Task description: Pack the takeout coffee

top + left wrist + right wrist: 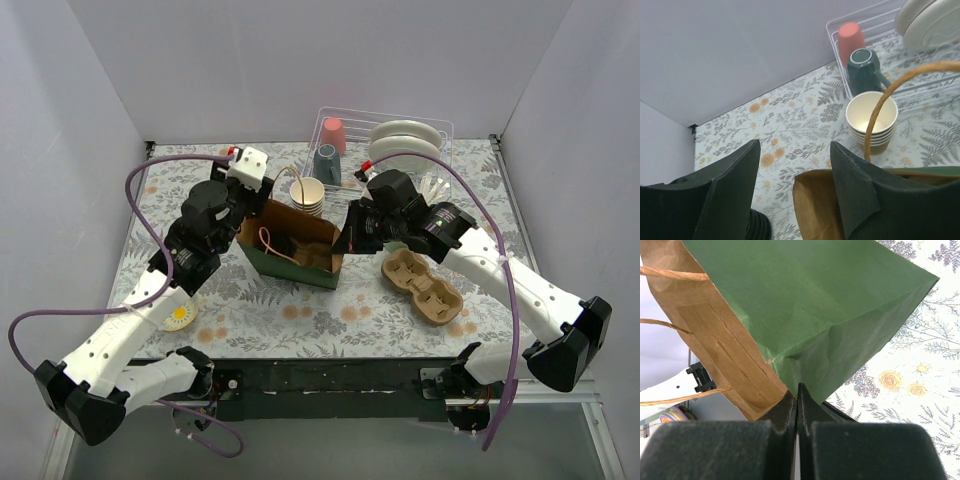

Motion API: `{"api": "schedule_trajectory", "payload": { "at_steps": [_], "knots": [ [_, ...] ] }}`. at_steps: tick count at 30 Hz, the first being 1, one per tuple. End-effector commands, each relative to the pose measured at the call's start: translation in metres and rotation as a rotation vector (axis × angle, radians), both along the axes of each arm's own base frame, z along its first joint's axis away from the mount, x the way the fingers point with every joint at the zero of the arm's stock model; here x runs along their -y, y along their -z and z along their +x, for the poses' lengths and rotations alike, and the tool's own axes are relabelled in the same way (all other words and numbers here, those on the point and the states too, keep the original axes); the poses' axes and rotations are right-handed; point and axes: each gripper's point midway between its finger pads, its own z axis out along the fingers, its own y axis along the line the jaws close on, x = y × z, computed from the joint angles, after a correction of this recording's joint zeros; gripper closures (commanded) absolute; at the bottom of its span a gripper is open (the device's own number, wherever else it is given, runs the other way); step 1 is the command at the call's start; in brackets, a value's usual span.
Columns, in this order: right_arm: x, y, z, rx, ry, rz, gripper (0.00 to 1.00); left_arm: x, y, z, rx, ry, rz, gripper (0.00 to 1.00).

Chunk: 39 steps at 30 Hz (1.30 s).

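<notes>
Your left arm rises from the near-left corner with its elbow bent. Its left gripper is partly open at the left rim of the green paper bag with brown lining and twine handles, one finger over the opening. Between your grippers, a dark shape lies inside the bag; you cannot tell whether it is the black-lidded kraft takeout coffee. Your right arm stretches in from the near-right corner, its right gripper pinched tight on the bag's right edge.

White arm links, black joints, purple cables.
</notes>
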Motion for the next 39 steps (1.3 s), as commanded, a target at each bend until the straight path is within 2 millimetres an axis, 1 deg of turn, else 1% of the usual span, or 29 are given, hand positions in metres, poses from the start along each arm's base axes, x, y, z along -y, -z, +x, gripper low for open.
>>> {"api": "schedule_trajectory", "payload": {
  "at_steps": [1, 3, 5, 6, 8, 10, 13, 14, 16, 18, 24, 25, 27, 28, 29, 30, 32, 33, 34, 36, 37, 39],
  "knots": [
    [-0.001, -0.011, 0.005, 0.017, -0.001, 0.022, 0.99, 0.007, -0.035, 0.000, 0.042, 0.013, -0.153, 0.42],
    [0.001, -0.011, 0.008, 0.017, 0.011, 0.019, 0.98, 0.005, -0.041, 0.001, 0.055, 0.001, -0.166, 0.41],
    [0.002, -0.013, 0.010, 0.021, 0.022, 0.023, 0.92, 0.001, -0.048, 0.004, 0.070, -0.019, -0.164, 0.39],
    [0.003, -0.012, 0.014, 0.019, 0.033, 0.021, 0.87, 0.000, -0.046, 0.006, 0.064, -0.032, -0.157, 0.37],
    [0.005, -0.016, 0.016, 0.023, 0.039, 0.022, 0.82, -0.004, -0.050, 0.009, 0.069, -0.044, -0.157, 0.36],
    [0.006, -0.019, 0.021, 0.031, 0.051, 0.024, 0.77, -0.001, -0.053, 0.010, 0.074, -0.030, -0.163, 0.32],
    [0.007, -0.023, 0.028, 0.048, 0.060, 0.028, 0.71, 0.003, -0.049, 0.012, 0.052, -0.021, -0.176, 0.29],
    [0.005, -0.027, 0.031, 0.052, 0.051, 0.037, 0.68, 0.004, -0.050, 0.012, 0.051, -0.020, -0.184, 0.27],
    [0.008, -0.036, 0.039, 0.077, 0.065, 0.041, 0.64, 0.003, -0.054, 0.011, 0.050, -0.020, -0.185, 0.25],
    [0.010, -0.044, 0.045, 0.101, 0.076, 0.045, 0.62, 0.002, -0.055, 0.010, 0.044, -0.024, -0.177, 0.22],
    [0.017, -0.054, 0.057, 0.124, 0.095, 0.053, 0.59, -0.006, -0.060, 0.005, 0.042, -0.050, -0.180, 0.16],
    [0.019, -0.062, 0.059, 0.141, 0.098, 0.058, 0.59, -0.007, -0.061, 0.005, 0.043, -0.054, -0.187, 0.13],
    [0.025, -0.071, 0.064, 0.168, 0.116, 0.047, 0.58, -0.008, -0.065, 0.003, 0.040, -0.059, -0.195, 0.10],
    [0.030, -0.077, 0.065, 0.188, 0.119, 0.033, 0.58, -0.009, -0.066, 0.003, 0.040, -0.064, -0.202, 0.07],
    [0.034, -0.079, 0.067, 0.204, 0.123, 0.021, 0.57, -0.011, -0.068, 0.002, 0.043, -0.068, -0.205, 0.02],
    [0.042, -0.079, 0.072, 0.225, 0.145, -0.004, 0.57, -0.011, -0.066, 0.001, 0.036, -0.070, -0.200, 0.02],
    [0.057, -0.076, 0.077, 0.259, 0.167, -0.068, 0.57, -0.016, -0.069, -0.001, 0.042, -0.088, -0.205, 0.02],
    [0.074, -0.073, 0.088, 0.277, 0.226, -0.116, 0.56, -0.018, -0.071, -0.003, 0.044, -0.093, -0.207, 0.02],
    [0.084, -0.068, 0.091, 0.273, 0.250, -0.158, 0.56, -0.020, -0.074, -0.006, 0.046, -0.096, -0.211, 0.02],
    [0.116, -0.053, 0.105, 0.266, 0.324, -0.267, 0.56, -0.022, -0.075, -0.010, 0.045, -0.095, -0.215, 0.02],
    [0.126, -0.046, 0.109, 0.257, 0.343, -0.305, 0.55, -0.025, -0.078, -0.014, 0.051, -0.094, -0.221, 0.02],
    [0.154, -0.031, 0.120, 0.236, 0.400, -0.392, 0.54, -0.026, -0.077, -0.019, 0.046, -0.092, -0.233, 0.02]
  ]
}}
